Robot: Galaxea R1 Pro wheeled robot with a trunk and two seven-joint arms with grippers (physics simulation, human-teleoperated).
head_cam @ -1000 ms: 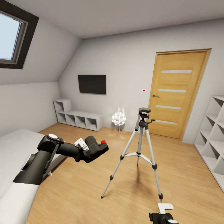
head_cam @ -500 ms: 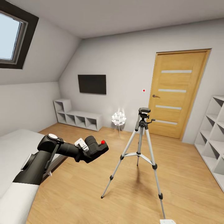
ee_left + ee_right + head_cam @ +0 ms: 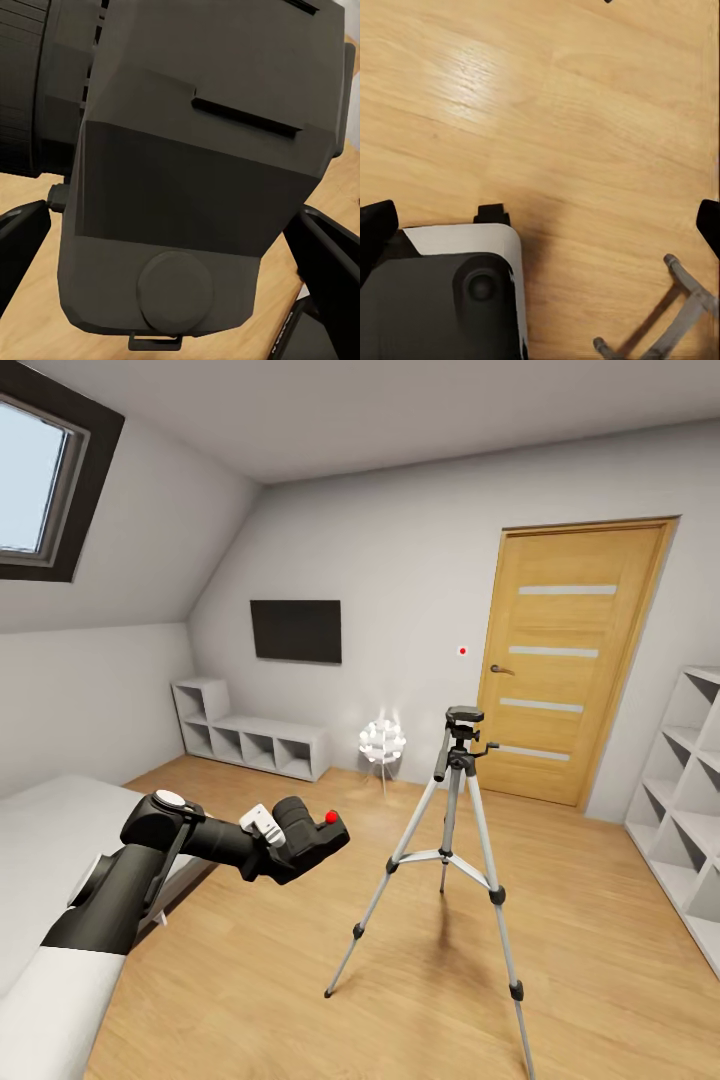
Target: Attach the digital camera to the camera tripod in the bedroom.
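The black digital camera (image 3: 308, 838), its red button (image 3: 331, 817) on top, is held above the wood floor, with my left gripper (image 3: 272, 844) shut on it. In the left wrist view the camera's body (image 3: 202, 165) sits between the two black fingers (image 3: 22, 244). The camera tripod (image 3: 455, 840) stands upright on its three silver legs, to the right of the camera and further away, and its black head (image 3: 463, 716) is bare. My right gripper (image 3: 540, 221) hangs open over the floor, beside a silver tripod leg (image 3: 682, 311).
A grey bed (image 3: 45, 830) lies at the left under my left arm. White cube shelves (image 3: 690, 800) line the right wall and a low shelf unit (image 3: 250, 742) the far wall. A wooden door (image 3: 570, 660) and a small white lamp (image 3: 382, 742) stand behind the tripod.
My right gripper has dropped out of the head view's bottom edge. The left arm, the camera and the tripod have not moved.
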